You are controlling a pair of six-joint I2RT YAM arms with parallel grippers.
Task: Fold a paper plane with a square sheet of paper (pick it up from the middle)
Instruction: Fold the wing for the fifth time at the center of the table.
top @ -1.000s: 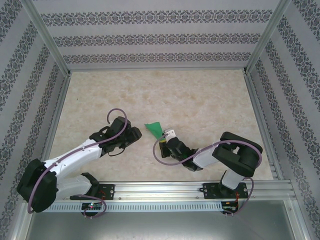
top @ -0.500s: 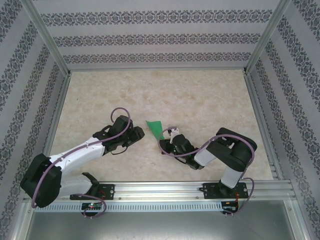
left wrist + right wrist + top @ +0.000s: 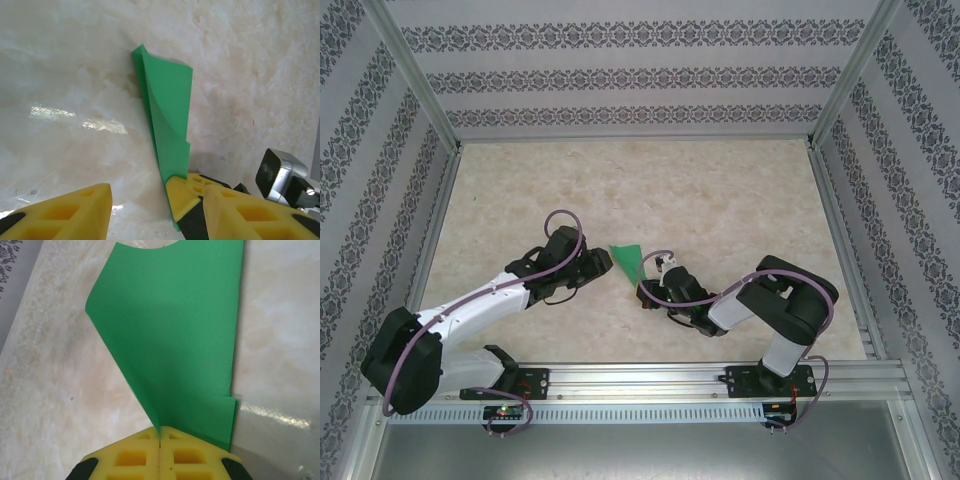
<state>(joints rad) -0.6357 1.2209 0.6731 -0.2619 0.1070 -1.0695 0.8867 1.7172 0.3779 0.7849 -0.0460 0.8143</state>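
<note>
A beige marbled table [image 3: 720, 190] is lying under even light, with a soft glare [image 3: 52, 112] shining off it in the left wrist view. White walls [image 3: 640, 75] with dark floral bands are closing it in at the back and on both sides. Metal posts [image 3: 410, 75] are rising at the back corners. A metal rail [image 3: 650, 378] is running along the near edge, with a grey sheet [image 3: 640, 445] lying just below it.

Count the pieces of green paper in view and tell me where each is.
1. The paper plane is at the middle of the table, its narrow end pinched in the shut right gripper, the open left gripper beside it. Another may be hidden.
</note>
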